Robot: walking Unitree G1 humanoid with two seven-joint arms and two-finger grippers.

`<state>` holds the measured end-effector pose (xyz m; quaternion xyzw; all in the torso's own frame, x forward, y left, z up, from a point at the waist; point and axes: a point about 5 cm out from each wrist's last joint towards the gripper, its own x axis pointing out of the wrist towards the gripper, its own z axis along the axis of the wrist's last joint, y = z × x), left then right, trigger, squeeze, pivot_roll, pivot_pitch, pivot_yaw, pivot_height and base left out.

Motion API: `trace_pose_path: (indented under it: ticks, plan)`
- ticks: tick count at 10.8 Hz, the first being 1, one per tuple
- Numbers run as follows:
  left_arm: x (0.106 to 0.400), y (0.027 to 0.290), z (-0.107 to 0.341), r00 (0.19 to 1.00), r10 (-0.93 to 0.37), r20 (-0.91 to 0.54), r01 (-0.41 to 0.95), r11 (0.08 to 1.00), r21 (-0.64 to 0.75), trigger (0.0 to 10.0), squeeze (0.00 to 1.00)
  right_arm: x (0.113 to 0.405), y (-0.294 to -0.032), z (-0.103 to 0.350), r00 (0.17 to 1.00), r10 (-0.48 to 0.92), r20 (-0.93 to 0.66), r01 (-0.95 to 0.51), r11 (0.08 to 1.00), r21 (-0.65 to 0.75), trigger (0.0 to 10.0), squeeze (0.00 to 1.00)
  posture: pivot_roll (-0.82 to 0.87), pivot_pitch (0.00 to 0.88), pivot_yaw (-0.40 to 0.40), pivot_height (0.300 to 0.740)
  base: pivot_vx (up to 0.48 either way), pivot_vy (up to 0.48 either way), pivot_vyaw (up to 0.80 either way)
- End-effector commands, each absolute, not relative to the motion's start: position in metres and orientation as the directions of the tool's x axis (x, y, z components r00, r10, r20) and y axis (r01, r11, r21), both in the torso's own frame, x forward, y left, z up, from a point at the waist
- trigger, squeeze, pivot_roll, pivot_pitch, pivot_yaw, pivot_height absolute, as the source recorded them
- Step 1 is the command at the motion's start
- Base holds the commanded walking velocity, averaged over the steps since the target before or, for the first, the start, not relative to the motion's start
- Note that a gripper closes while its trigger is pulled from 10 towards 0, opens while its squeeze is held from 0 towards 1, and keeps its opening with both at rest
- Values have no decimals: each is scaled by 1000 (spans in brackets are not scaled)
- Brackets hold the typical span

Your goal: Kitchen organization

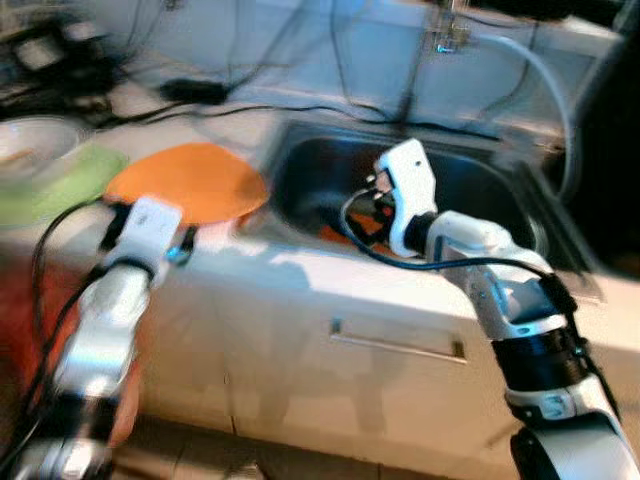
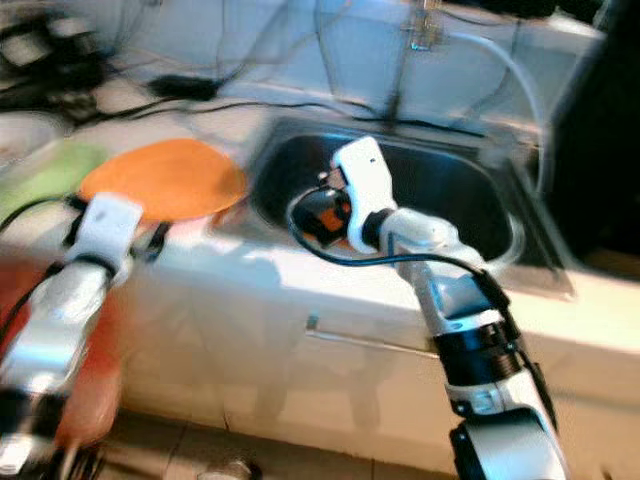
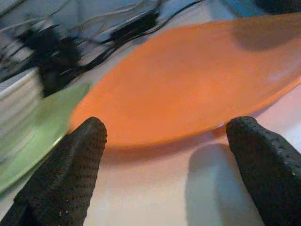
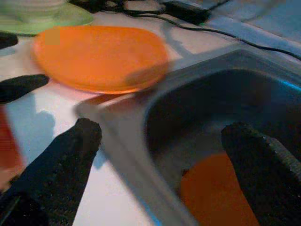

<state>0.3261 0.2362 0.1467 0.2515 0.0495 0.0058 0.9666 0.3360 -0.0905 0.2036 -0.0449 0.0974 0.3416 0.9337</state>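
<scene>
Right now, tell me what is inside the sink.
Inside the sink lies an orange object on the bottom, partly covered by the open right gripper; the rest of the basin is dark, nothing else discernible.

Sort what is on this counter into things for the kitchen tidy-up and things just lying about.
For the job: orange plate, green plate, white bowl, orange item in the sink, left hand, right hand.
Lying about: black cables, hose, tap.

Plate [image 1: 188, 181] on counter [image 1: 300, 262] left of sink [image 1: 470, 190] (another plate [image 4: 217, 193] inside)
</scene>
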Motion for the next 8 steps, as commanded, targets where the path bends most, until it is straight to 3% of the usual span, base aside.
trace_pose_path:
  ticks: [1,8]
  plan:
    - [336,234,147,995,40,-96,13,870,493,10000,0,335,-92,207,754,624,-207,-641,767,-20,10000,0,159,0,-61,740,0,0,0]
    - [354,221,175,999,-8,-40,23,914,406,10000,0,330,-89,205,768,614,-185,-624,781,1,10000,0,156,0,-18,740,0,0,0]
